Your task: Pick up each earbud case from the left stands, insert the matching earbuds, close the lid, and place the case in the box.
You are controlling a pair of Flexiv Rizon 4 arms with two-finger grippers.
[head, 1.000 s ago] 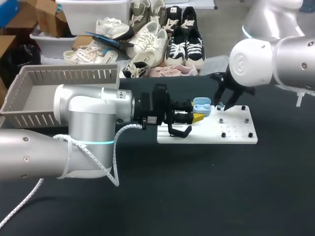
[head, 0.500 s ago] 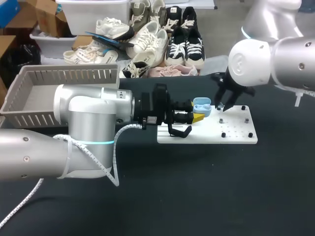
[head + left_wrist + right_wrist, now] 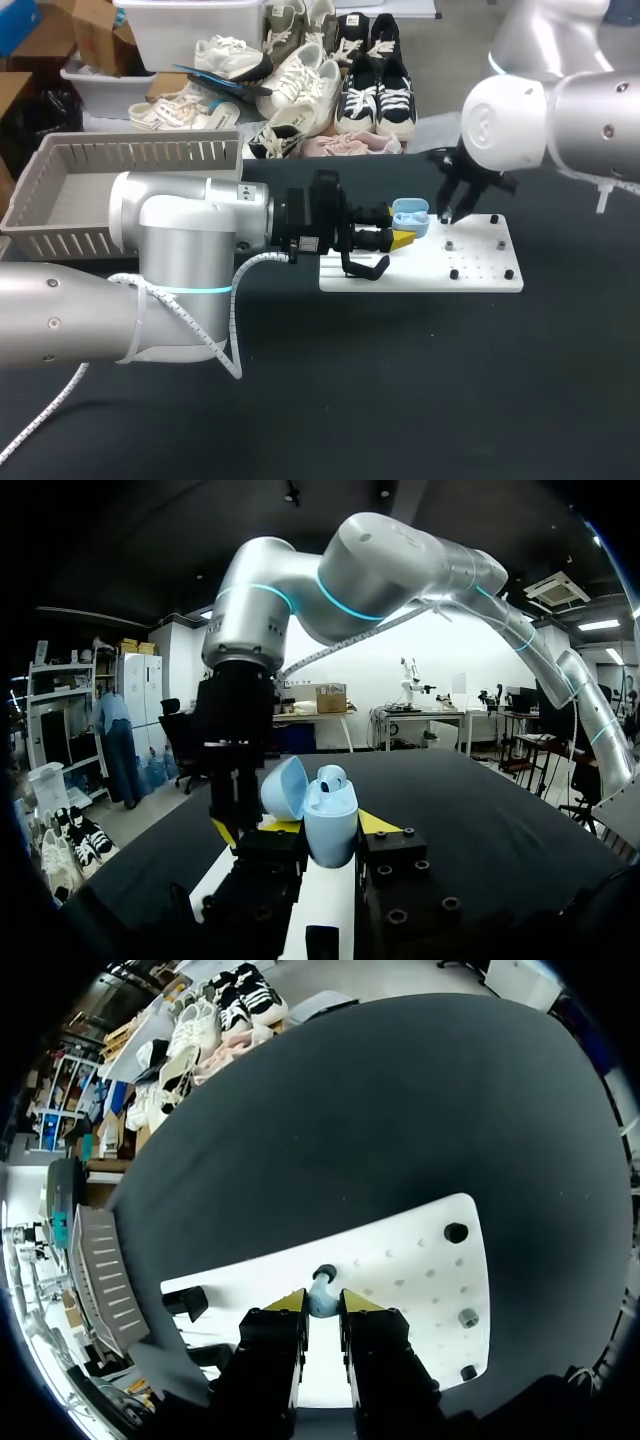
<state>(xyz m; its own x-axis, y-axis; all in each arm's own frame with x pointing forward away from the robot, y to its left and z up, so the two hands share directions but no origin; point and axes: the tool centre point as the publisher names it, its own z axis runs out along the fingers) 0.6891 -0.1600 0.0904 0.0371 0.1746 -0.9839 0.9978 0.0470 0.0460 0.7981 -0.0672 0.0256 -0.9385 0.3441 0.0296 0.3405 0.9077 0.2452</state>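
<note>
Left gripper (image 3: pixel 305 832) pinches open blue case (image 3: pixel 330 810); right gripper (image 3: pixel 322 1303) nips earbud (image 3: pixel 321 1292) over white board (image 3: pixel 425 1270).

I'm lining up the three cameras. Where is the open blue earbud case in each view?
Head view: earbud case mid-picture, in the left gripper, over the white board.
Left wrist view: earbud case in that gripper, lid open.
Right wrist view: not in it; the blue piece gripped there is an earbud.
Shared landmark: the white board.
</note>
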